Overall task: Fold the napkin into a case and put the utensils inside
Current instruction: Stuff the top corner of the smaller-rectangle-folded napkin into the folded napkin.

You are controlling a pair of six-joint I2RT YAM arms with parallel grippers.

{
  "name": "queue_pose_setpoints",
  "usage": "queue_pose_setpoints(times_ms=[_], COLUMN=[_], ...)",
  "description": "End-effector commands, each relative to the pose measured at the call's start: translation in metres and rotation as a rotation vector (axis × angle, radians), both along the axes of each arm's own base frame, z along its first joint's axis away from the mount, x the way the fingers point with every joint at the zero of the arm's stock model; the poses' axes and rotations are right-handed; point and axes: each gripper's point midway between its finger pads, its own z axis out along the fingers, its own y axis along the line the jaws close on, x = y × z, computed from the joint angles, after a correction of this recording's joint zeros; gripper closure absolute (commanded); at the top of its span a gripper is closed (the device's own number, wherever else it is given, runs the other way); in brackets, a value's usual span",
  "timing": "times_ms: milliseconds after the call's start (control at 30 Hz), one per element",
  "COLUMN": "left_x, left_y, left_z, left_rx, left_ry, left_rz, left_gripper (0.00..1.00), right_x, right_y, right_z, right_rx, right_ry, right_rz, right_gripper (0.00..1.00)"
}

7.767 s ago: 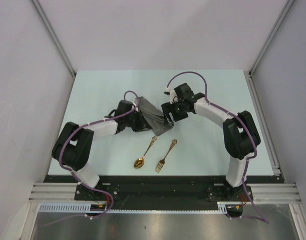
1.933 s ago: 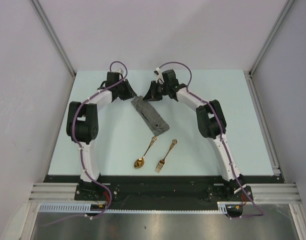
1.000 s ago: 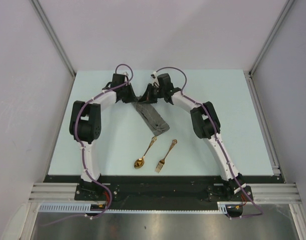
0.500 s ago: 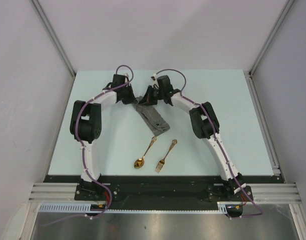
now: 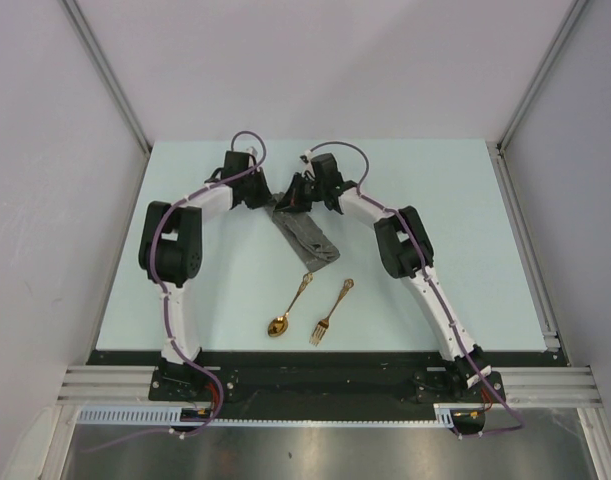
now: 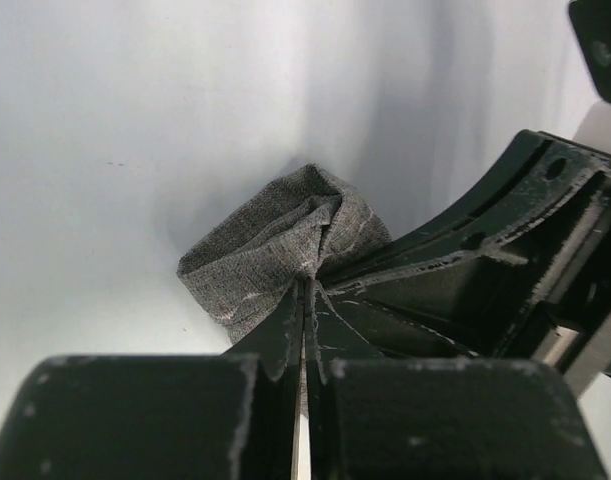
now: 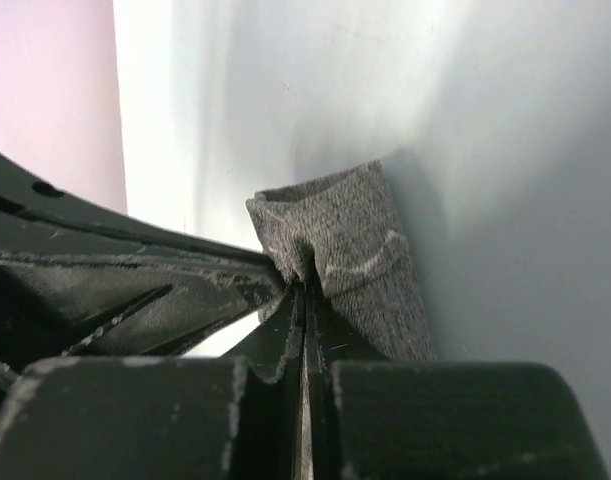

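Note:
The napkin (image 5: 307,238) lies as a narrow dark grey folded strip, a case shape running from far left to near right on the table's middle. My left gripper (image 5: 272,200) and right gripper (image 5: 289,199) meet tip to tip at its far end. Both are shut on that end, which bunches up between them. The left wrist view has the left gripper (image 6: 307,287) pinching the puckered cloth (image 6: 270,245). Likewise the right gripper (image 7: 305,285) pinches the cloth (image 7: 360,245) in its own view. The utensils, a gold spoon (image 5: 287,308) and a gold fork (image 5: 331,311), lie side by side nearer the bases, apart from the napkin.
The pale table (image 5: 455,230) is enclosed by white walls with metal frame rails (image 5: 530,250) at its sides. Each wrist view shows the other arm's black fingers (image 6: 465,270) (image 7: 125,290) right against the cloth.
My left gripper and right gripper have both closed on the napkin's far end. That end is now bunched and slightly pulled up.

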Motion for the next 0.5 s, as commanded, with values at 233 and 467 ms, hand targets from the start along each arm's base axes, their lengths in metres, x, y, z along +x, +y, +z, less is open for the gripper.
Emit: queue_pose_setpoints(times_ms=[233,467], left_x=[-0.001,0.001], left_y=[-0.014,-0.017], left_z=[0.050,0.048], left_rx=[-0.075,-0.073], left_ry=[-0.112,-0.096], left_rz=[-0.001,0.004], left_gripper=[1.00,1.00], right_x=[0.017,0.022], right_y=[0.022,0.022], right_z=[0.007,0.017], right_rx=[0.233,0.265], right_ry=[0.125,0.152], right_rz=[-0.127,-0.159], right_gripper=[1.00,0.97])
